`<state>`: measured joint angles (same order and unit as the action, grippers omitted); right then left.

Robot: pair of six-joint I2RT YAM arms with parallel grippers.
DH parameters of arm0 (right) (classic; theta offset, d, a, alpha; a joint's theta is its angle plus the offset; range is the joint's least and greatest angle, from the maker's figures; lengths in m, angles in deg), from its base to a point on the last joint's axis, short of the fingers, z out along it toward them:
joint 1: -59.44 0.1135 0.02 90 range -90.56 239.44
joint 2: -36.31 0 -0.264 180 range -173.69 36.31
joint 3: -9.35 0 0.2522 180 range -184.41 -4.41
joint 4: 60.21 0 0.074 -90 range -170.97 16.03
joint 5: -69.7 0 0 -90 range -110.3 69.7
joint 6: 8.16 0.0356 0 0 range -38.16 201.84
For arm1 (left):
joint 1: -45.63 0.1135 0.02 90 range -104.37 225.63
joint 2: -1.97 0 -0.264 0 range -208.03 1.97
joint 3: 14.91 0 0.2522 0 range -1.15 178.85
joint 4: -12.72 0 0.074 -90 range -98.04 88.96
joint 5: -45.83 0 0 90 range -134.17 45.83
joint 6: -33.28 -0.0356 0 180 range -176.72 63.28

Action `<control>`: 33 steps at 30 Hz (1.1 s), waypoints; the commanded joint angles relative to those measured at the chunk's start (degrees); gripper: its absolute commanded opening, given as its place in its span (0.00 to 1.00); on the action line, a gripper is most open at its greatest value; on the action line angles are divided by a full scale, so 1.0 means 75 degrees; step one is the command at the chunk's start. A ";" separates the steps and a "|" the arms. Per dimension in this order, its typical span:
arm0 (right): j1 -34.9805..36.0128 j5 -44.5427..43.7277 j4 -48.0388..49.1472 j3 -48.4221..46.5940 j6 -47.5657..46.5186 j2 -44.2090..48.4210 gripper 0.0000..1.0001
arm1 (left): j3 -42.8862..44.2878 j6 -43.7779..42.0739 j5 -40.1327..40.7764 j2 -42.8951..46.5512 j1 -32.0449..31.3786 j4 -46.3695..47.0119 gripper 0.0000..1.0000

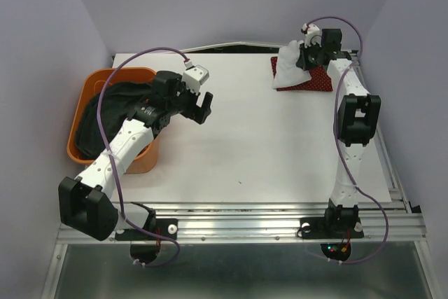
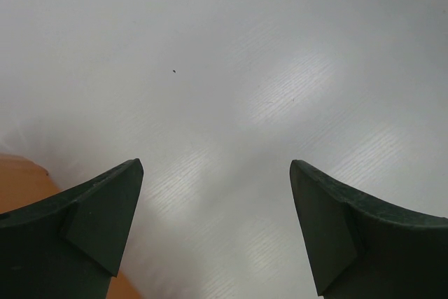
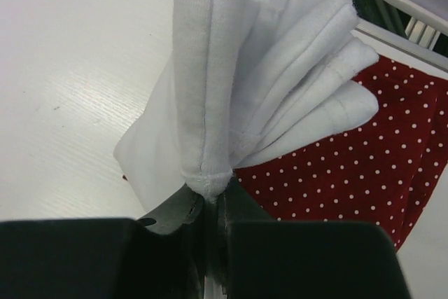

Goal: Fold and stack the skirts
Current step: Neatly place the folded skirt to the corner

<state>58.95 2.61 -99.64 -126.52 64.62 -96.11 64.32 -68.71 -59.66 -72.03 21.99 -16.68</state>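
The red skirt with white dots [image 1: 316, 78] lies folded at the table's far right; it also shows in the right wrist view [image 3: 350, 166]. My right gripper [image 1: 306, 59] is shut on the folded white skirt [image 1: 288, 68] and holds it bunched over the red one's left part; the white cloth [image 3: 245, 82] fans out from the pinched jaws [image 3: 210, 201]. The dark grey skirt [image 1: 112, 113] lies heaped in the orange basket [image 1: 91, 83] at the left. My left gripper [image 1: 201, 106] hovers open and empty over bare table right of the basket; its fingers [image 2: 105, 208] stand wide apart.
The orange basket's rim [image 2: 21, 180] shows at the lower left of the left wrist view. A metal frame rail [image 1: 238, 218] runs along the near table edge. White walls close the left, back and right sides.
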 commanded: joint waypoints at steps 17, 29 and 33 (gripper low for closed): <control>-0.0673 0.0015 0.0399 -0.1122 -0.0143 -0.1668 0.18 | -0.0128 -0.0089 -0.0033 -0.0001 -0.0001 0.0046 0.98; -0.0743 -0.0559 0.1419 -0.1098 0.0373 -0.1048 0.98 | -0.0081 0.0110 -0.0127 -0.0118 0.0011 0.0081 0.98; -0.0743 -0.0734 0.1512 -0.1075 0.0397 -0.0521 1.00 | 0.0059 0.0321 -0.0361 -0.0130 0.0221 -0.0036 0.98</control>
<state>53.51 -0.90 -93.46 -132.20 66.74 -107.96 63.89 -67.79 -60.55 -73.43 22.38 -17.18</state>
